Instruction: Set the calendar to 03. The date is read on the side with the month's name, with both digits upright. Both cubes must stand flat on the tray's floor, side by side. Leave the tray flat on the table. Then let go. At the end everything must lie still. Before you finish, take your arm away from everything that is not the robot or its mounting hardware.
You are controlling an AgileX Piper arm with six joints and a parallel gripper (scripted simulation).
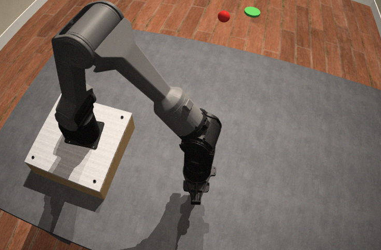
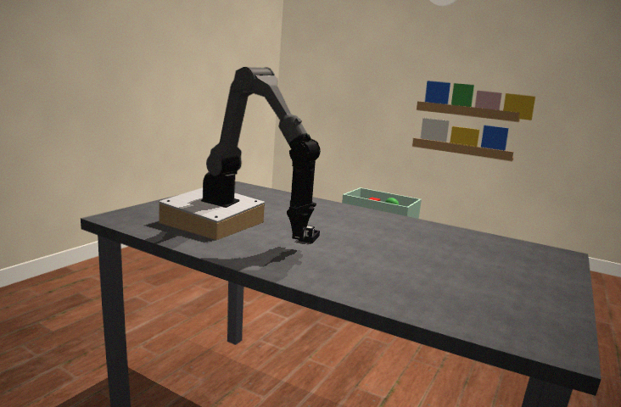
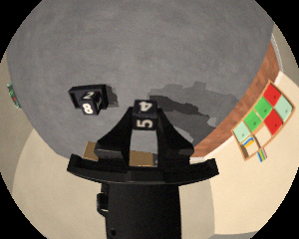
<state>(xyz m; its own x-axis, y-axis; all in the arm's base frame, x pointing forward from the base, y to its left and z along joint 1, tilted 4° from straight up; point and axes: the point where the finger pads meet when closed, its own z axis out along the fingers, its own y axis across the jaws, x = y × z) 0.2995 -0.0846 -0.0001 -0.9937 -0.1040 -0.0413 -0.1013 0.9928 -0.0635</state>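
My gripper (image 1: 195, 201) points down, low over the grey table in front of the arm's base. In the wrist view the gripper (image 3: 148, 119) is shut on a black date cube (image 3: 145, 118); white digits 5 and 4 show on the cube's faces. The held cube is hidden in the top and exterior views. A second black cube (image 3: 90, 99) sits in the black calendar tray just left of the fingers, with an 8 showing. In the exterior view this cube (image 2: 312, 233) sits right beside the gripper (image 2: 299, 233). It is hidden behind the arm in the top view. The calendar tray shows in the wrist view.
The arm stands on a wooden base block (image 1: 78, 153) at the table's left. A green bin (image 2: 381, 202) stands beyond the table's far edge, holding a red ball (image 1: 224, 16) and a green disc (image 1: 252, 11). The table top lies close below the gripper.
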